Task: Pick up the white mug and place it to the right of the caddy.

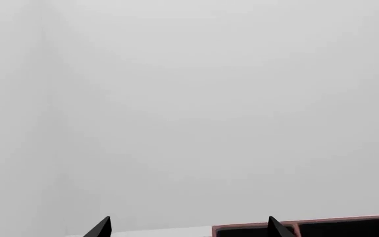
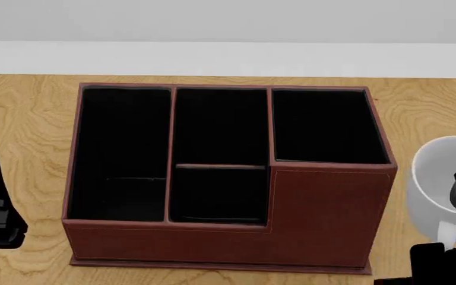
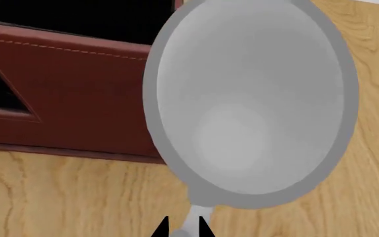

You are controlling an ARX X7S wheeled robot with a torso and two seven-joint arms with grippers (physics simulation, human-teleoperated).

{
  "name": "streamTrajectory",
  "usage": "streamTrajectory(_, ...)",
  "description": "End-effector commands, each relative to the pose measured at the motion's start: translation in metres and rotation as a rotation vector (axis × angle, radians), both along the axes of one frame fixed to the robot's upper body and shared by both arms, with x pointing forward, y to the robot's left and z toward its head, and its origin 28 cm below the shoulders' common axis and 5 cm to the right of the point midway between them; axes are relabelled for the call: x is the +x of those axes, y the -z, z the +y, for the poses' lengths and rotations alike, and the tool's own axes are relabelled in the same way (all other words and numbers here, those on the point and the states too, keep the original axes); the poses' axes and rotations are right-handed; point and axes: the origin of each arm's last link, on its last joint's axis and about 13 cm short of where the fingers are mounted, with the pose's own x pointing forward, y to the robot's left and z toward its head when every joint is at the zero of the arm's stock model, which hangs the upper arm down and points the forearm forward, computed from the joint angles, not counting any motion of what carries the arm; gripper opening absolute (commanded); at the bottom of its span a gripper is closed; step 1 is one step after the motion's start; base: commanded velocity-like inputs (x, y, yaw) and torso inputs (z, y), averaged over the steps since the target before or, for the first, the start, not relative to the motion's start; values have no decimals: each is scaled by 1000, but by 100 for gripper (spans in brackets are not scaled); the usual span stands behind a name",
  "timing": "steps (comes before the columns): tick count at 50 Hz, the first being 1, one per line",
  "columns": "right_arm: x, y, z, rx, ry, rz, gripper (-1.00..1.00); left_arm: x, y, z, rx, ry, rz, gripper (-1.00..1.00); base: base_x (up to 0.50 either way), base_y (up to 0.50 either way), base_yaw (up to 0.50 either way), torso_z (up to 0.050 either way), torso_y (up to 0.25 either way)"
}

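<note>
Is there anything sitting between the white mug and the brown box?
Nothing: the head view shows only bare wooden table between the white mug and the caddy.

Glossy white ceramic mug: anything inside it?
Empty: the right wrist view looks straight into the glossy white ceramic mug and shows only its bare white interior and bottom.

The white mug (image 3: 252,98) is seen just beside the caddy (image 3: 71,94), its handle pinched by the right gripper (image 3: 183,228).
</note>
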Motion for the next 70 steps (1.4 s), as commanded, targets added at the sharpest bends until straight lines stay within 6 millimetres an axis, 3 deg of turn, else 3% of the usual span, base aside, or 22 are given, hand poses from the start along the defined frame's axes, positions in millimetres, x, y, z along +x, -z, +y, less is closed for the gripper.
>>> streamTrajectory(1,14,3,-6,-19,35,-16,-100,1,1,0,1,-1,2,100,0,0,0,0,0)
streamTrajectory(24,39,17,-17,-1,97,5,-100,1,0,0,3,-3,0,100,0,0,0,0,0)
streamTrajectory(70,88,53,-13,27,116,87,-100,2,0,-1,5,-2,2,100,0,0,0,0,1)
